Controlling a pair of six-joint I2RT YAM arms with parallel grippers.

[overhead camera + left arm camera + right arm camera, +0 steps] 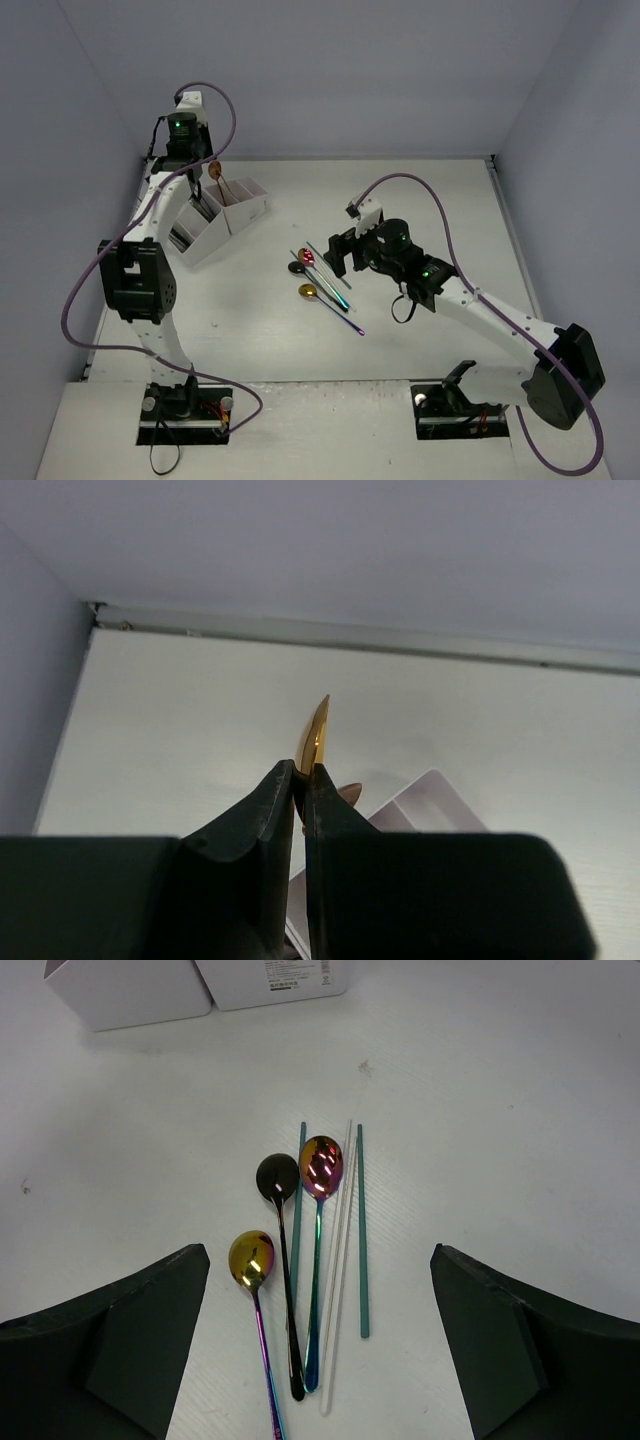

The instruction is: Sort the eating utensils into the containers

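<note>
Copper-gold metal spoon (315, 735) is sitting clamped in left pincer (300, 778), hanging above white stepped caddy (425, 802). Right pincer (338, 262) is hovering wide open, gripping nothing, over bench (520, 1110) group: black spoon (277, 1175), iridescent rainbow spoon (321, 1165), gold-bowled rainbow spoon (251, 1258), two teal sticks (362, 1230), two pale sticks (340, 1260). Caddy's printed label (295, 970) is showing, too small to read.

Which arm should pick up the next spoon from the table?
Right. The right gripper hangs open above the spoons and teal sticks; the left gripper is shut on a gold utensil by the white caddy.
</note>
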